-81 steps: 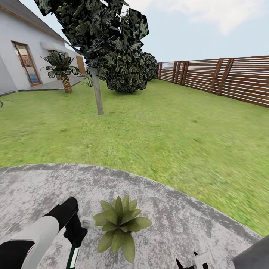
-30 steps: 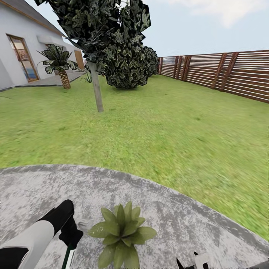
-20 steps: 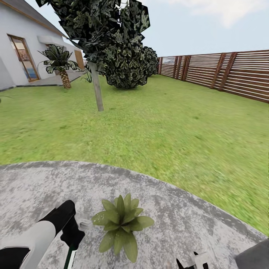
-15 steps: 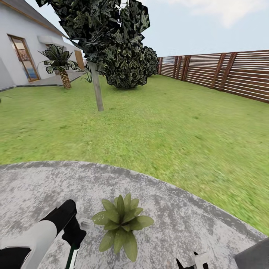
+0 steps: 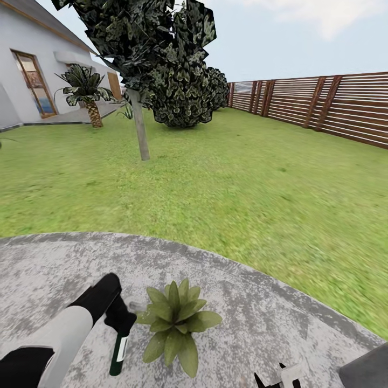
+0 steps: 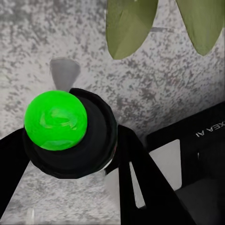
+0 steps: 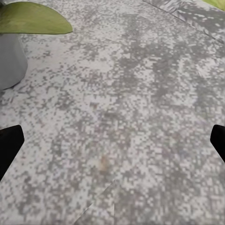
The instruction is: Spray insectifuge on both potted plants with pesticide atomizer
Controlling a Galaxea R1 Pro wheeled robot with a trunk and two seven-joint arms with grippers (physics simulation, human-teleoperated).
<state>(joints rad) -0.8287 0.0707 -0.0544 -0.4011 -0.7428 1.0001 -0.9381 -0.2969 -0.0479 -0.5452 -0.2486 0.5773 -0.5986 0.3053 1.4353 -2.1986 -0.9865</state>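
One potted plant (image 5: 175, 323), a low rosette of pointed green leaves, stands on the grey speckled paving (image 5: 258, 328) just in front of me. My left gripper (image 5: 122, 322) is shut on the pesticide atomizer (image 5: 118, 353), a dark green bottle hanging beside the plant's left side, its pale nozzle turned toward the leaves. In the left wrist view the atomizer (image 6: 61, 126) has a bright green knob in a black cap, with leaves (image 6: 127, 23) just beyond. My right gripper (image 5: 276, 379) is low at the right, open (image 7: 112, 140), near the grey pot (image 7: 9, 61). The second potted plant is out of view.
Green lawn (image 5: 215, 183) spreads beyond the curved edge of the paving. A thin tree trunk (image 5: 141, 132), a big dark bush (image 5: 186, 97) and a palm (image 5: 89, 102) stand toward the white house (image 5: 21, 64). A brown slat fence (image 5: 323, 102) runs along the right.
My left arm has moved forward and closer to the plant, and more of the green bottle now shows. The view tilted slightly before settling.
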